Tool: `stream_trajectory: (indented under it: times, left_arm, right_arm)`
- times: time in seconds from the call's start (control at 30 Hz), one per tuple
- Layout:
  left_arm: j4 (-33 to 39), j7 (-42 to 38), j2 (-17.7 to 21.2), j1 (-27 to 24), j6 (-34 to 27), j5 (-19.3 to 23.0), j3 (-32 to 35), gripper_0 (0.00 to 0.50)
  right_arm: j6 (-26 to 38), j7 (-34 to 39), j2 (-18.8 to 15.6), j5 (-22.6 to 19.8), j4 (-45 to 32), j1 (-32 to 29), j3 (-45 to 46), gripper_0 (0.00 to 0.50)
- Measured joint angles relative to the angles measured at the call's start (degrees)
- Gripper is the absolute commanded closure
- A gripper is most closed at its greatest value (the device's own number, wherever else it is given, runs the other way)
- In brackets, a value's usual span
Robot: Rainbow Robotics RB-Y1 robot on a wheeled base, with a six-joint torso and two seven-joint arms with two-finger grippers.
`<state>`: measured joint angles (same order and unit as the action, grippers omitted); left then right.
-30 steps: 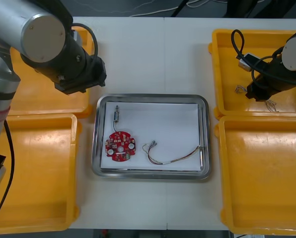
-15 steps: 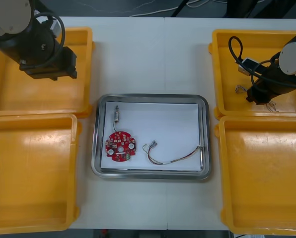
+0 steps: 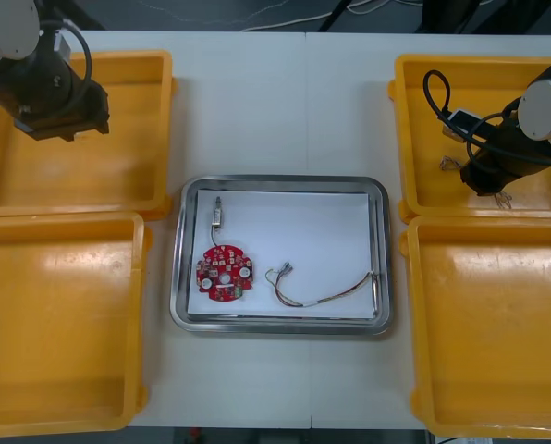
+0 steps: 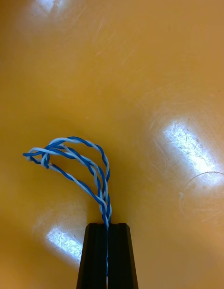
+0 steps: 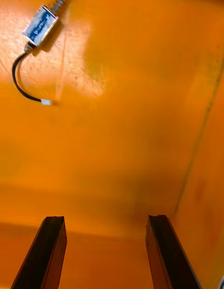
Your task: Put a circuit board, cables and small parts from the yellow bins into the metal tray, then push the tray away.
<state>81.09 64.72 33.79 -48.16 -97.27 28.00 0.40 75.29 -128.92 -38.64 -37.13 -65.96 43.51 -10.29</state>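
Note:
My right gripper [image 4: 107, 228] is shut on a twisted blue and white cable [image 4: 74, 163], whose loop lies on the bin floor just beyond the fingertips. In the front view this gripper [image 3: 484, 178] is down in the far right yellow bin [image 3: 405, 120]. My left gripper [image 5: 107, 221] hangs open over the floor of the far left yellow bin [image 3: 137, 199], holding nothing. A small metal part [image 5: 41, 24] with a black lead lies well ahead of its fingers. The metal tray [image 3: 280, 326] holds a round red circuit board [image 3: 224, 270], a small metal part [image 3: 217, 218] and a red and yellow cable [image 3: 322, 294].
Two more yellow bins stand at the near left [image 3: 63, 324] and near right [image 3: 488, 324]. Loose wire ends [image 3: 448, 166] lie beside the right gripper in its bin. White table shows beyond the tray.
The left arm has swung from the tray's far left corner out over the far left bin. The right gripper has shut on the blue and white cable.

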Motion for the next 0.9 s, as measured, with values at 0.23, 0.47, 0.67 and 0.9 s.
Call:
stream_trajectory:
  times: [0.23,0.47,0.67,0.9]
  left_arm:
    - [-6.3,0.0,0.0,-0.3,8.3,-2.3,0.4,0.0]
    - [-8.6,0.0,0.0,-0.5,11.1,-5.9,0.5,0.0]
    - [-12.0,0.0,0.0,-1.4,14.5,-8.9,0.5,0.0]
    - [-16.1,0.0,-0.2,-3.2,18.0,-12.4,0.5,0.0]
  right_arm:
    - [0.7,0.0,-0.3,-0.8,0.0,0.4,0.0,0.5]
    - [4.4,0.0,-1.0,-1.5,-1.9,1.2,0.9,0.5]
    - [9.1,0.0,-1.1,-2.3,-3.5,1.2,6.0,0.5]
    - [16.5,0.0,-1.3,-2.6,-5.6,1.2,13.3,0.5]
